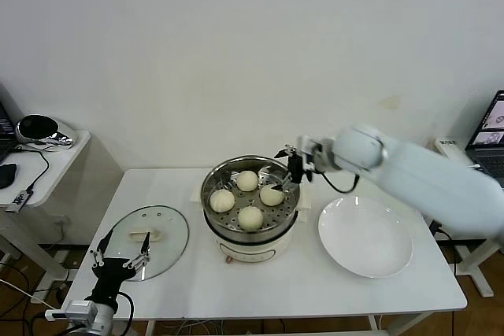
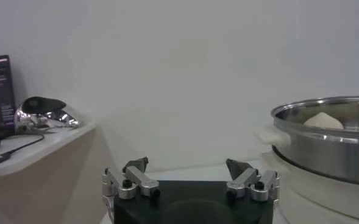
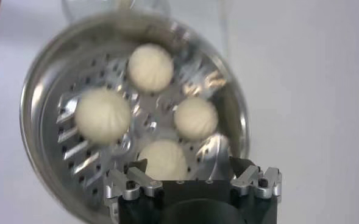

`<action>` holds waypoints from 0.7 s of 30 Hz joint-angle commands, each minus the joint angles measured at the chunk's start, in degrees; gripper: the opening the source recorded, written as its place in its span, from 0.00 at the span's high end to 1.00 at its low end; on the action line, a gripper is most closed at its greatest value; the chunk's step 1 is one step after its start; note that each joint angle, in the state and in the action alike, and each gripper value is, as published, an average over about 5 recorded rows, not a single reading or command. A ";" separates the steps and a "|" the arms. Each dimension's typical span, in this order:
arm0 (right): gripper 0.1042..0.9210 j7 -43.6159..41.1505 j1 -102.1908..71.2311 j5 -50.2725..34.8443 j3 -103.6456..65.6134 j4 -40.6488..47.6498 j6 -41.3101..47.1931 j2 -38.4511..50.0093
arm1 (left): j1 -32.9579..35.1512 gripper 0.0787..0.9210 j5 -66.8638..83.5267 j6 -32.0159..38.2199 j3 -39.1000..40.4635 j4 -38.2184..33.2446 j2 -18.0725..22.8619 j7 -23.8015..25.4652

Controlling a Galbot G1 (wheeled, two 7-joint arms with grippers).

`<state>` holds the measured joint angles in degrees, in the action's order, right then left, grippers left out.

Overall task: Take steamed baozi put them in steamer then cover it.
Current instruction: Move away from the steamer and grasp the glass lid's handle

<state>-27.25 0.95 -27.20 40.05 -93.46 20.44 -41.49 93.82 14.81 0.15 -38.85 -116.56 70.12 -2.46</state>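
Note:
Four cream-white baozi (image 1: 250,217) lie on the perforated tray inside the steel steamer (image 1: 214,181) at the table's middle; the right wrist view shows them too (image 3: 103,114). My right gripper (image 1: 290,171) hovers open and empty just above the steamer's far right rim, close to the right-hand baozi (image 1: 272,194). The glass cover (image 1: 167,245) with its cream handle lies flat on the table left of the steamer. My left gripper (image 1: 120,248) is open and empty at the cover's near left edge. The left wrist view shows the steamer's wall (image 2: 325,149).
An empty white plate (image 1: 365,235) sits right of the steamer. A side table (image 1: 39,164) with a shiny device and cables stands far left. A laptop (image 1: 490,135) is at the far right edge.

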 commanded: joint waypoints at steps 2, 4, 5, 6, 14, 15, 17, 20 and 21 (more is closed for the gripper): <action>0.12 18.91 -66.31 10.48 -58.61 -10.78 -29.39 0.81 | -0.20 0.12 -0.64 6.51 1.46 1.32 2.01 -0.73; 0.12 18.24 -73.91 13.26 -66.54 -10.89 -32.73 -5.55 | -0.48 0.12 -3.32 7.41 1.31 1.96 2.87 -2.61; 0.12 17.80 -77.16 14.40 -70.21 -10.93 -34.11 -9.03 | -0.60 0.12 -5.57 7.89 1.21 2.46 3.32 -3.69; 0.12 17.34 -79.27 15.22 -73.07 -10.93 -35.30 -11.94 | -0.65 0.12 -7.95 8.33 1.14 2.98 3.62 -4.63; 0.12 16.46 -88.42 17.97 -90.11 -15.66 -32.83 -34.96 | 0.43 0.12 -38.00 10.55 -0.66 8.27 4.52 -10.61; 0.12 17.19 -89.04 17.91 -90.90 -16.60 -31.60 -36.43 | 0.66 0.12 -43.19 10.88 -1.42 8.71 4.36 -10.51; 0.12 19.18 -90.34 18.15 -92.05 -18.03 -29.58 -38.29 | 1.15 0.12 -52.22 11.22 -3.10 9.62 3.47 -9.57; 0.12 22.28 -92.28 18.93 -93.71 -18.75 -27.90 -39.46 | 1.76 0.12 -61.19 11.23 -5.19 11.44 0.59 -7.76; 0.12 23.10 -92.82 18.95 -94.25 -18.76 -27.50 -39.62 | 1.96 0.12 -63.67 11.27 -5.69 12.10 -0.62 -7.23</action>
<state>-11.28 -73.46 -12.49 -34.41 -106.67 -6.60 -66.19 94.75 -11.23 9.11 -40.04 -109.75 73.37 -9.17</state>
